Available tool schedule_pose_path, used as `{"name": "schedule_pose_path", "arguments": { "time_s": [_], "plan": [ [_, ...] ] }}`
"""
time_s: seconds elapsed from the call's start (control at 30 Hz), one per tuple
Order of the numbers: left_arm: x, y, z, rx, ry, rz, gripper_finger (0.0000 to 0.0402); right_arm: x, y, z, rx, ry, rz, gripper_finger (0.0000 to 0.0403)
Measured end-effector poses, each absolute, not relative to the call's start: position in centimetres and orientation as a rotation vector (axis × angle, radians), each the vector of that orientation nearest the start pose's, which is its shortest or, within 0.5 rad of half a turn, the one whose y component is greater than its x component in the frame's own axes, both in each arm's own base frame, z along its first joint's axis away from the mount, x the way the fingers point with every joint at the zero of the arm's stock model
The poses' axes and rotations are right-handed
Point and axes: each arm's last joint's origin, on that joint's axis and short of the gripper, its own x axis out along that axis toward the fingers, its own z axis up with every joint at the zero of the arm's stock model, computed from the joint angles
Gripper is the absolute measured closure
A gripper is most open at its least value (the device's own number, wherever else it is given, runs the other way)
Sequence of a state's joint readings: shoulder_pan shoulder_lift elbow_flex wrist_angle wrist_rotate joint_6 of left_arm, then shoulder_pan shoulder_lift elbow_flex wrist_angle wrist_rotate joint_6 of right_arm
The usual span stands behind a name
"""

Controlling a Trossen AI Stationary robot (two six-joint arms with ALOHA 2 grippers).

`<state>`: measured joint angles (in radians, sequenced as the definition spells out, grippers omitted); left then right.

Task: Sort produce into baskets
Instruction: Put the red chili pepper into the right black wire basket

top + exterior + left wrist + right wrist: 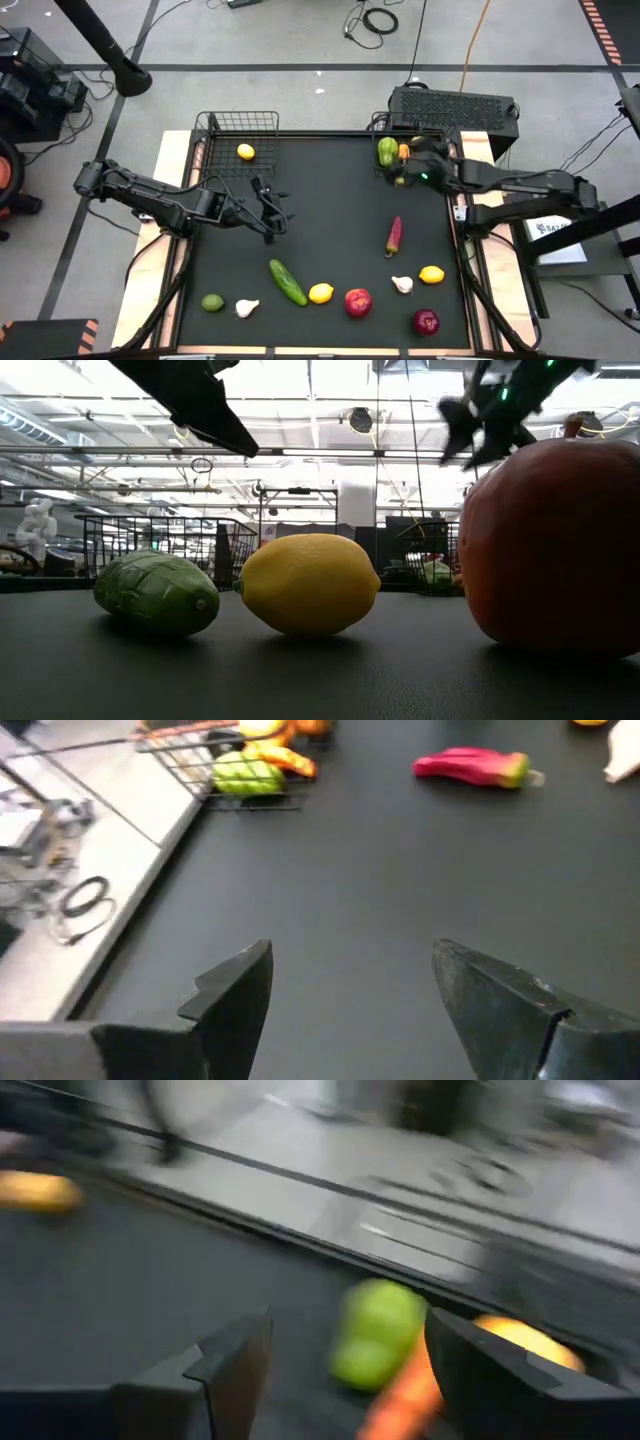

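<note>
Your black mat (340,230) has a wide bare middle; the produce sits mostly along the near edge and at the two far corners. Wood borders run down both sides of the mat.

Left basket (238,135) is at the far left corner with one lemon (245,152) in it. Right basket (412,140) is at the far right corner, in front of the black perforated box (455,105), holding a green pepper (387,151) and something orange beside it.

Near edge, left to right: lime (212,302), garlic (246,308), cucumber (287,281), second lemon (320,293), red apple (357,302), red onion (426,322). Just behind those on the right are another garlic (402,284) and a third lemon (431,274). The red chili (394,236) lies alone right of centre.

Your left gripper (272,212) hangs over the bare mat left of centre, fingers apart, holding nothing, well apart from any produce. Your right gripper (402,172) is at the right basket's near edge, fingers spread, an orange carrot between them but not held; the green pepper lies just beyond its fingertips.

Grey floor with cables around the table; open hall with ceiling lights behind.
</note>
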<state>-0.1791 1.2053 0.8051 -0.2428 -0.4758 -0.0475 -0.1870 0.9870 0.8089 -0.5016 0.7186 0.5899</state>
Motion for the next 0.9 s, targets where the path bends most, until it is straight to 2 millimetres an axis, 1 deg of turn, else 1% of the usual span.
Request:
{"name": "schedule_pose_path", "arguments": {
  "time_s": [0.07,0.13,0.2,0.27,0.37,0.57,0.8,0.9],
  "plan": [
    [24.8,-3.3,25.3,0.150,0.614,0.257,0.0120,19.2,-4.0,29.3,0.338,0.352,-0.882,0.0145],
    [24.8,-3.5,25.3,0.137,0.616,0.211,0.0120,19.7,-2.5,29.7,0.335,0.344,-0.736,0.0145],
    [24.8,-3.8,25.3,0.133,0.617,0.184,0.0120,20.0,-1.2,29.7,0.330,0.370,-0.618,0.0145],
    [24.7,-4.0,25.3,0.135,0.617,0.174,0.0120,20.3,0.1,29.2,0.337,0.410,-0.558,0.0145],
    [24.7,-4.3,25.3,0.140,0.616,0.160,0.0120,20.4,1.4,27.8,0.397,0.507,-0.559,0.0145],
    [24.6,-4.7,25.3,0.145,0.614,0.146,0.0120,20.2,3.6,25.2,0.569,0.651,-0.654,0.0144],
    [24.6,-4.7,25.3,0.148,0.615,0.145,0.0120,20.1,5.9,23.3,0.695,0.740,-0.726,0.0144],
    [24.6,-4.7,25.3,0.148,0.615,0.145,0.0120,19.8,6.6,22.5,0.755,0.798,-0.772,0.0144]
  ]
}}
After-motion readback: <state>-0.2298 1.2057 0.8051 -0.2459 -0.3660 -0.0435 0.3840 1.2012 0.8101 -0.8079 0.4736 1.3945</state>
